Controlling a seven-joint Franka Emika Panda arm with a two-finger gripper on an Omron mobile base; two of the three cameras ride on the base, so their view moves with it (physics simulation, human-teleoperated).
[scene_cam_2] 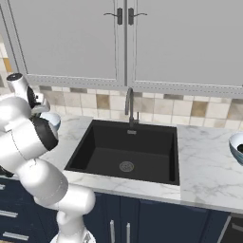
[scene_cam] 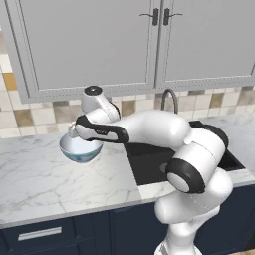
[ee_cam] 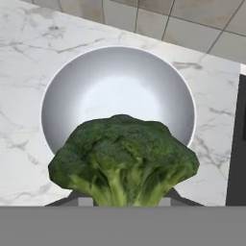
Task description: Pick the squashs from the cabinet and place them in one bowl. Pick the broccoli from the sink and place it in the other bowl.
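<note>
From the left base view, the arm reaches out over the marble surface (scene_cam: 40, 169) and the hand (scene_cam: 74, 130) hangs just above a pale blue bowl (scene_cam: 79, 148).

From the right base view, the black sink (scene_cam_2: 126, 152) lies bare, and a second bowl (scene_cam_2: 236, 147) sits far to the right.

In the hand view, the broccoli (ee_cam: 122, 161) is pinched low by the hand, poised above the bowl. It looks light, bumpy and slightly yielding; the firm stem seems the safest hold.
</note>
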